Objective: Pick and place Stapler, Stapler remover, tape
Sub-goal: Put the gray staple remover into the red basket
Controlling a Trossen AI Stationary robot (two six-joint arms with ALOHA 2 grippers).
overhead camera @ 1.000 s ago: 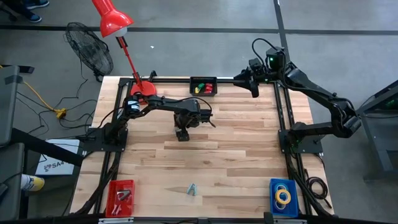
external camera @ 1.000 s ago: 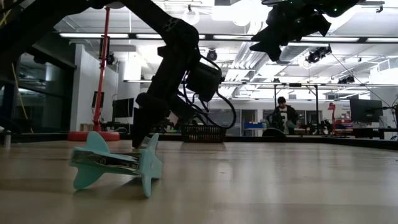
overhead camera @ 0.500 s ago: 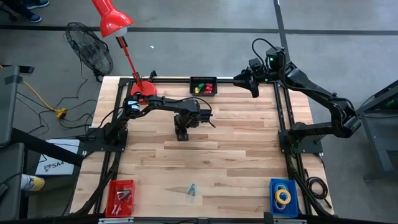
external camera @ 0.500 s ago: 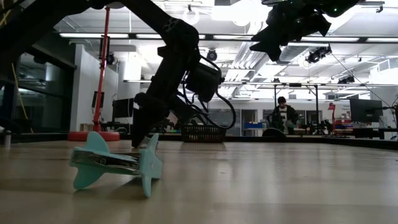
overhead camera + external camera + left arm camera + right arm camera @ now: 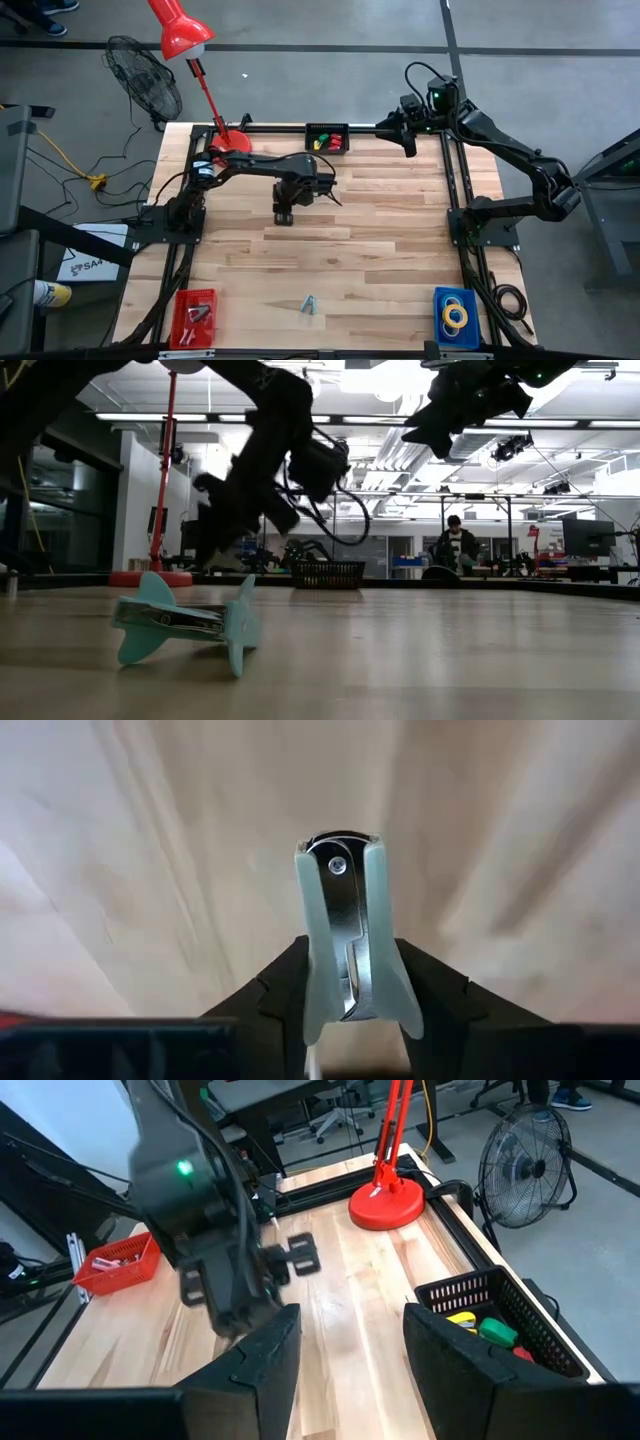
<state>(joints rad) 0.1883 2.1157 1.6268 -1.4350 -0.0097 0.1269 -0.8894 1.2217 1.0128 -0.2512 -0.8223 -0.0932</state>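
My left gripper (image 5: pixel 283 212) hangs over the middle of the table, shut on a pale green stapler remover (image 5: pixel 340 935) with metal jaws. A second pale green stapler remover (image 5: pixel 308 305) lies on its side near the table's near edge, and it also shows close up in the low view (image 5: pixel 185 622). Tape rolls (image 5: pixel 455 315) sit in a blue bin at the near right corner. Coloured staplers (image 5: pixel 327 139) lie in a black basket at the far edge. My right gripper (image 5: pixel 408 140) waits open, high over the far right corner. My left gripper pinches the stapler remover between its two fingers (image 5: pixel 425 995), one on each pale green side grip (image 5: pixel 385 975) at the wider end. The riveted pivot end (image 5: pixel 338 866) points away from the wrist, down toward the table. The remover is lifted clear of the wood.
A red bin (image 5: pixel 195 315) with more removers stands at the near left corner. A red desk lamp's base (image 5: pixel 230 143) sits at the far left corner, and a fan is on the floor beyond. Bare wood lies between the bins.
My left gripper has risen from just above the table and shifted a little toward the table's left edge, having closed on its stapler remover. My right arm and the remover lying near the near edge have kept still.
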